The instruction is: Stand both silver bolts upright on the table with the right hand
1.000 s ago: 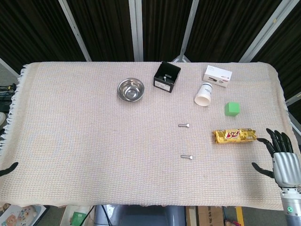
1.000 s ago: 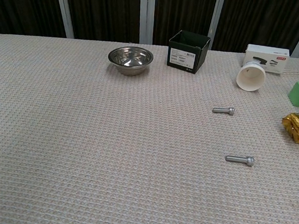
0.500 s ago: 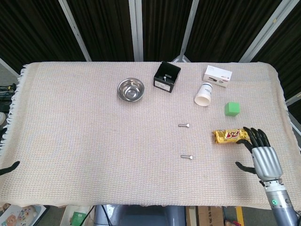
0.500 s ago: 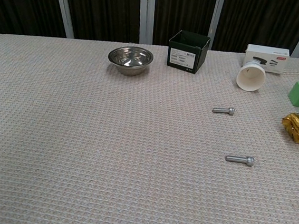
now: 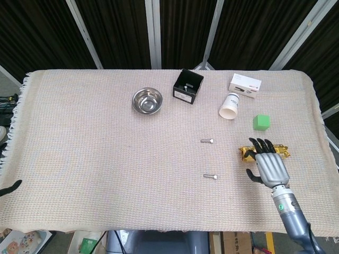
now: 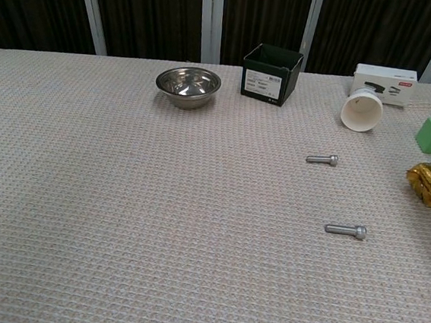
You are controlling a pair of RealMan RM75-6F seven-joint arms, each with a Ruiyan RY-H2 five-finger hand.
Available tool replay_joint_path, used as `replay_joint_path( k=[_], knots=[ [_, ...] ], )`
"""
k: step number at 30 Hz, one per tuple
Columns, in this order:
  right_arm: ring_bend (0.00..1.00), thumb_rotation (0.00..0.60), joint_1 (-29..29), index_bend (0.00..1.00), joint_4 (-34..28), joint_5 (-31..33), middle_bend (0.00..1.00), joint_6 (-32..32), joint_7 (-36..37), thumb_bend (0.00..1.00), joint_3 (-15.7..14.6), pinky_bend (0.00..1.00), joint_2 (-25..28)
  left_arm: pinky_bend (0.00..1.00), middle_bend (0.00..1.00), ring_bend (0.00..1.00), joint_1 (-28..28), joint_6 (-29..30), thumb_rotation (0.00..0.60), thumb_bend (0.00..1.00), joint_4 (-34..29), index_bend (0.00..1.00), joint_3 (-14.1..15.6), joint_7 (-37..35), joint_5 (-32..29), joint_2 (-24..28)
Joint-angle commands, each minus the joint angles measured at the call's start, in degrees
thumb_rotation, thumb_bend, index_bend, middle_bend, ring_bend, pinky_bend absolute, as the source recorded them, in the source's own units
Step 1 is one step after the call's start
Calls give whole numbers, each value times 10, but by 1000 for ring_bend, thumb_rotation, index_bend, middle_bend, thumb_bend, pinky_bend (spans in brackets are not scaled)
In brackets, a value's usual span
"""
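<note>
I am steering the right hand [image 5: 268, 166] with its fingers spread and nothing in it; it is hanging over the near end of the gold snack packet [image 5: 265, 152], which I am using as my landmark. Of the left hand [image 5: 10, 187] I am seeing only a dark tip at the table's left edge, so I cannot tell how its fingers lie.

Both silver bolts are lying flat on the woven cloth [image 5: 95, 143], to the left of the packet. The near bolt [image 5: 210, 176] is sitting left of the packet and closer to me; the far bolt [image 5: 207, 141] is sitting left of it and a little further back. Each is lying with its long axis running left to right across the table, roughly parallel to the packet's length, its head pointing toward the packet and its shank tip pointing away.

What I am worrying about:
- The bolts are thin and round, so I am judging that a finger brushing one sideways could roll it toward or away from me instead of lifting it.
- The cloth's weave is bumpy; a bolt stood on its head may tip if I am releasing it unevenly.
- The hand is crossing right above the packet, so a low sweep could drag the packet toward the bolts.
- Standing the second bolt, I could knock over the first, since they are lying fairly near each other.
</note>
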Motion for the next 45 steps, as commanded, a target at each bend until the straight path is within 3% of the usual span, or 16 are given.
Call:
replay_joint_path(
  k=[1, 9, 17, 45],
  knots=[
    [23, 600, 22, 414, -31, 58, 88, 8, -64, 369, -1, 0, -38, 0, 19, 0, 5, 9, 600, 11, -2, 103, -3, 1, -3, -3],
    [13, 600, 46, 413, -27, 93, 69, 51, -146, 369, -15, 0, -116, 0, 19, 0, 6, 7, 600, 11, -3, 102, -4, -4, -7, 0],
    [10, 600, 59, 414, -2, 80, 69, 94, -203, 369, -29, 0, -186, 0, 19, 0, 4, 0, 600, 11, -2, 102, -3, -3, -9, 0],
    [10, 600, 56, 493, 92, 83, 69, 109, -177, 370, -50, 0, -278, 0, 19, 0, -11, -34, 600, 11, 1, 103, 2, 2, -12, 0]
  ],
)
